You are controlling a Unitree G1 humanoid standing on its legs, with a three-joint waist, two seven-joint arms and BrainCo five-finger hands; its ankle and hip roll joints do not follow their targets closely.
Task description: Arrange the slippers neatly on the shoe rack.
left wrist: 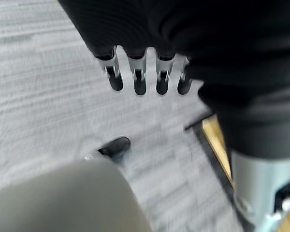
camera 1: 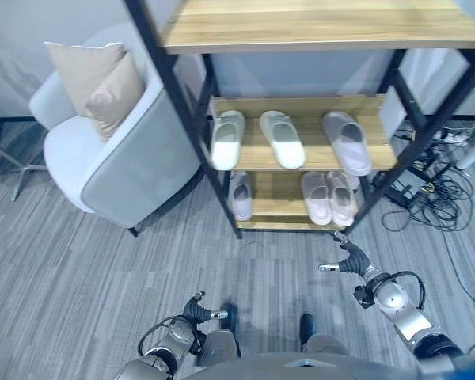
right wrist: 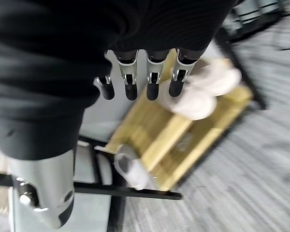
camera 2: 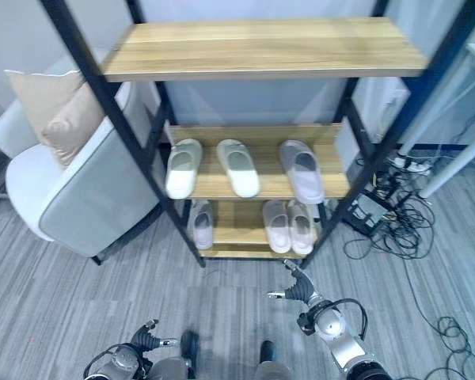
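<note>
The black-framed shoe rack (camera 1: 191,119) has wooden shelves. On its middle shelf lie two white slippers (camera 1: 227,138) (camera 1: 282,138) and a pale grey one (camera 1: 347,142), toes outward. The bottom shelf holds a single grey slipper (camera 1: 240,195) at the left and a pale pink pair (camera 1: 328,198) side by side at the right; the pair (right wrist: 203,92) and the single slipper (right wrist: 130,171) also show past my right hand's fingers (right wrist: 130,82). My right hand (camera 1: 348,257) hovers open over the floor in front of the rack's right post, holding nothing. My left hand (camera 1: 199,310) hangs open low by my body.
A grey armchair (camera 1: 111,158) with two beige cushions (camera 1: 103,79) stands left of the rack, close to its left post. Tangled cables (camera 1: 439,194) lie on the floor at the right. The rack's top shelf (camera 1: 317,24) is bare. Grey carpet (camera 1: 79,261) spreads in front.
</note>
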